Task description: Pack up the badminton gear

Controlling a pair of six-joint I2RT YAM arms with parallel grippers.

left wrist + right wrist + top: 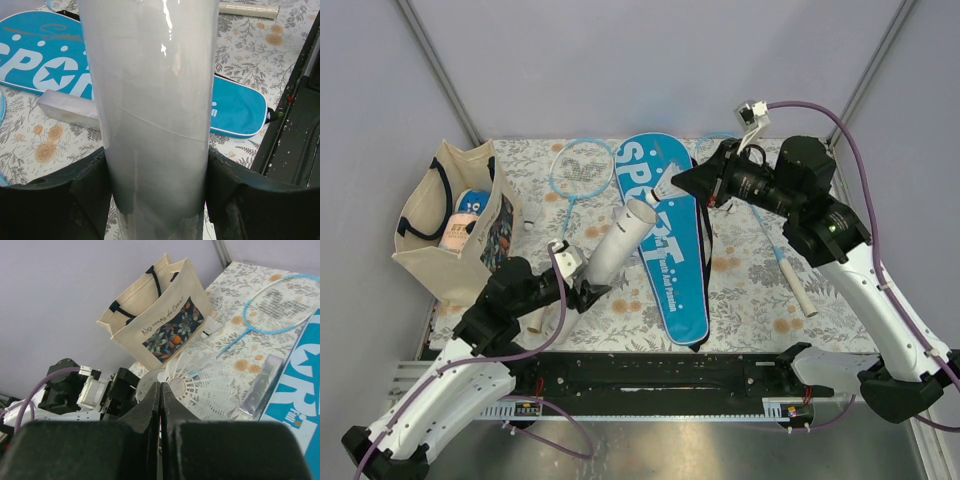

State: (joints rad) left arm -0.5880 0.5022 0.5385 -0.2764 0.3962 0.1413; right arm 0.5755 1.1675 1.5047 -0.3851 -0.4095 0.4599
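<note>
While clamped, tube [620, 243] slants, mouth toward shuttlecock [667, 188]

Floral table [750, 285]: cover [680, 280], racket [582, 170], bag [435, 245]

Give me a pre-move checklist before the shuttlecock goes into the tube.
1. Grip on the tube: ok, the left gripper has a finger on each side of it.
2. Tube mouth open and tilted up toward the shuttlecock: ok in the top view.
3. Hold on the shuttlecock: ok, the right gripper is shut on its skirt.
4. Shuttlecock lined up with the tube mouth: cannot tell; it is close by, but the alignment is unclear.
5. Cork end leading: ok, the cork points toward the tube mouth.
</note>
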